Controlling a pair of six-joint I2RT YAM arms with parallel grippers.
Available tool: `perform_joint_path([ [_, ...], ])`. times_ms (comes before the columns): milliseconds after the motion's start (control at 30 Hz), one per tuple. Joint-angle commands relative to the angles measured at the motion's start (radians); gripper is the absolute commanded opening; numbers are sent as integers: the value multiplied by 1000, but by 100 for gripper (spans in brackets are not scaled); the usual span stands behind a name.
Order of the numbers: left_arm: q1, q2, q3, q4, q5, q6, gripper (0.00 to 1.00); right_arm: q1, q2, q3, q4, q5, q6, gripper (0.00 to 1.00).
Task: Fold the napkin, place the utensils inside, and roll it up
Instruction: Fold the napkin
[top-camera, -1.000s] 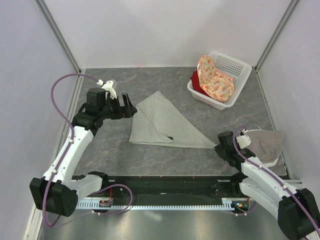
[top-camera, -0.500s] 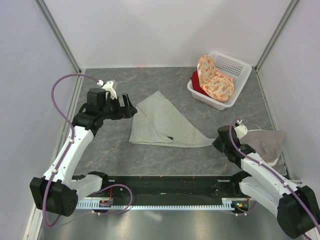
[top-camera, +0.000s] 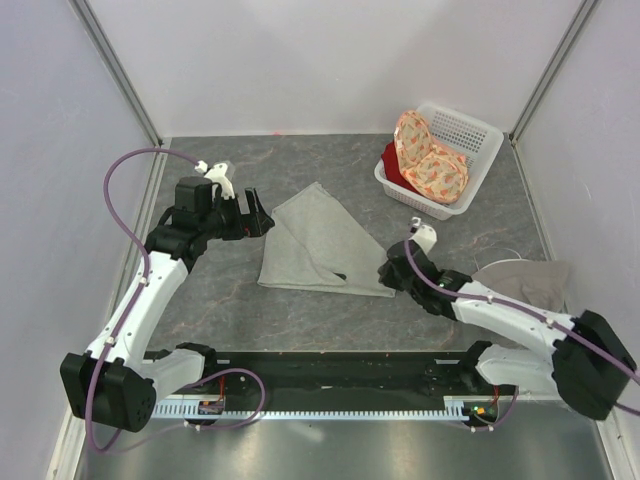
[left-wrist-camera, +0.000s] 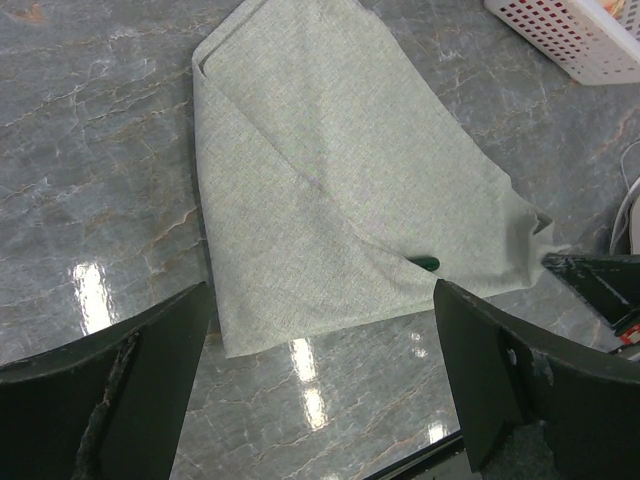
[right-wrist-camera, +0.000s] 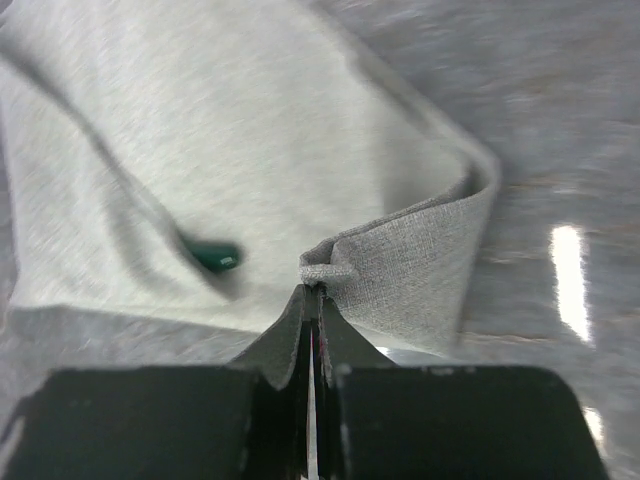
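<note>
Two fingers (right-wrist-camera: 280, 345) of the right gripper (right-wrist-camera: 312, 292) pinch the napkin (top-camera: 320, 245) corner; the left gripper (top-camera: 258, 222) hangs spread wide beside it

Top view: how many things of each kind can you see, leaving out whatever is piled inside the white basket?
Robot arms: 2, ending in the left tool and the right tool
Cloths: 2, the sage-grey napkin and the beige-grey cloth
Utensils: 1, the fork, only its green handle tip showing
Baskets: 1, the basket
Total: 6

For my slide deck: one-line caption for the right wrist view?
Closed right gripper pinching a corner of the napkin; green tip of the fork peeking out.
</note>
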Motion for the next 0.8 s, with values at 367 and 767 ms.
perform_joint_path([
  [367,1,3,-3,23,-23,33,100,188,403,281,365,-74,-73,0],
  [767,1,0,-5,23,-29,35,100,265,541,442,410,-143,-90,0],
])
